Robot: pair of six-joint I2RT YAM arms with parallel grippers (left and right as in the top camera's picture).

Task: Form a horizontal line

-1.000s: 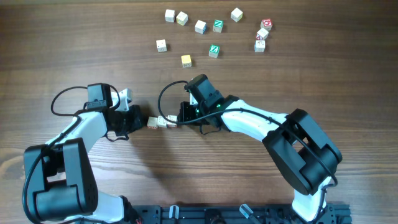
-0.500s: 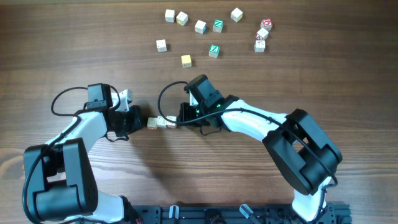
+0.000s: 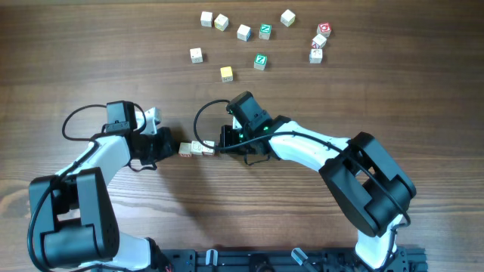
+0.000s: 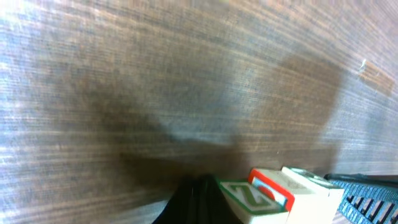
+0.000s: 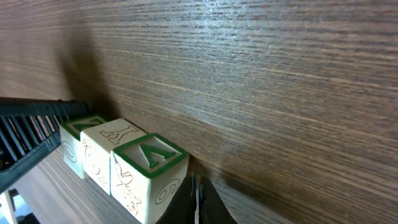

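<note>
The horizontal line is a short row of three pale wooden letter cubes touching side by side, in front of the table's middle. My left gripper is shut, its tips at the row's left end. My right gripper is shut, its tips at the row's right end. In the right wrist view the shut fingers touch the nearest cube, which has a green-framed top. In the left wrist view the shut fingers sit beside the end cube; a red-edged cube stands behind it.
Several loose cubes lie at the back of the table, among them a yellow-topped one, green-topped ones, and a red-marked cluster at the back right. Both arms reach inward across the front half.
Almost nothing: the right arm's cable loop has shifted slightly. The cubes and both grippers stay where they were.
</note>
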